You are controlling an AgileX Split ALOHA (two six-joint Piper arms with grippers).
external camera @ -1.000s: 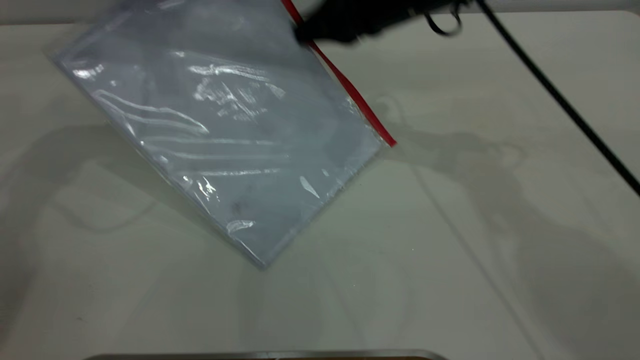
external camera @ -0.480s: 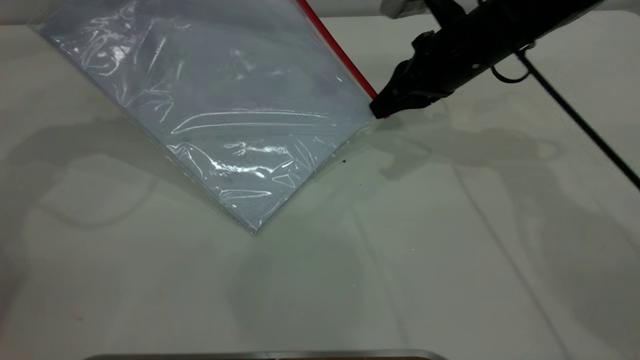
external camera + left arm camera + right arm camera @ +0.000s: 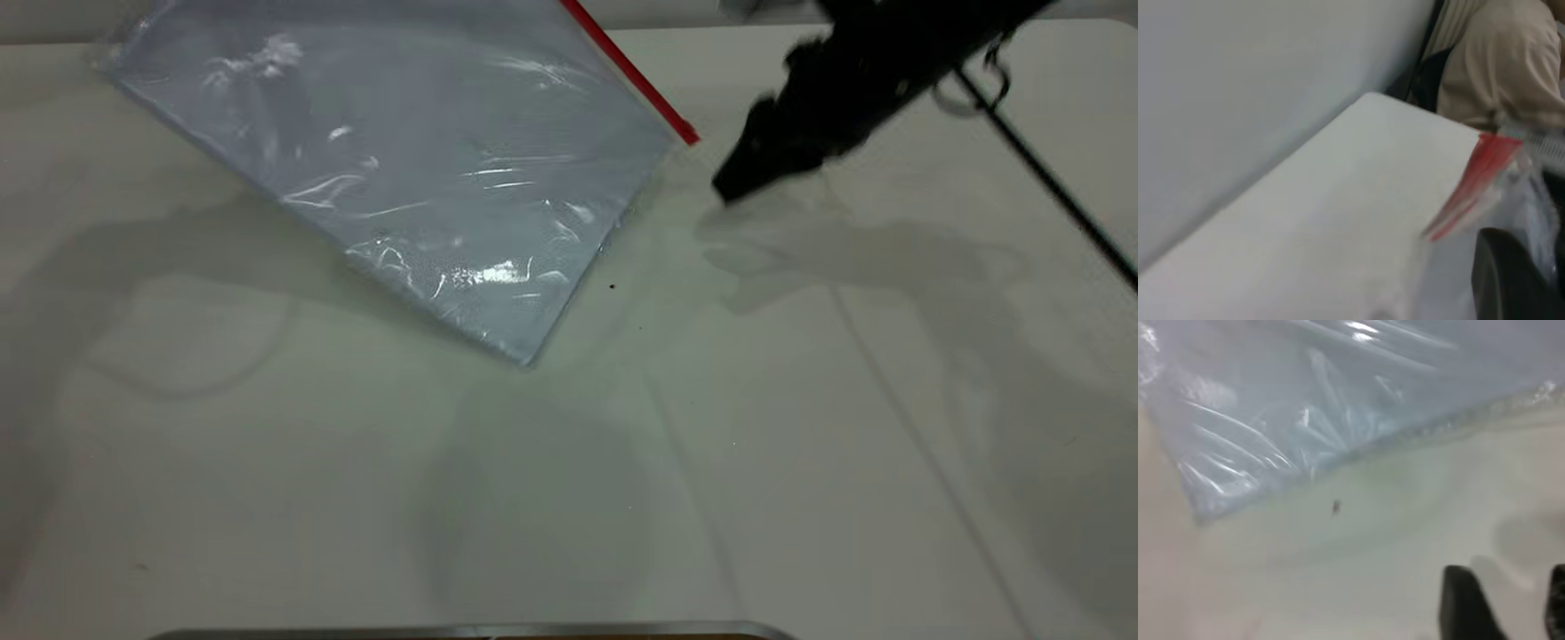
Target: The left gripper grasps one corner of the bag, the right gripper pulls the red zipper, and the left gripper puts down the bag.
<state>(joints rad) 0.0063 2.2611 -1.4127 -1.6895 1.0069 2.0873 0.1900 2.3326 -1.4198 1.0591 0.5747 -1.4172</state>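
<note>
Hanging tilted over the table, the bag shows its red zipper uppermost. Right gripper near the zipper's end, fingers spread, holding nothing. Left gripper: holding the bag.

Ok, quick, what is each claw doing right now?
Left gripper: closed, holding the bag up by its red-edged corner.
Right gripper: open, holding nothing, off to the side of the bag.
</note>
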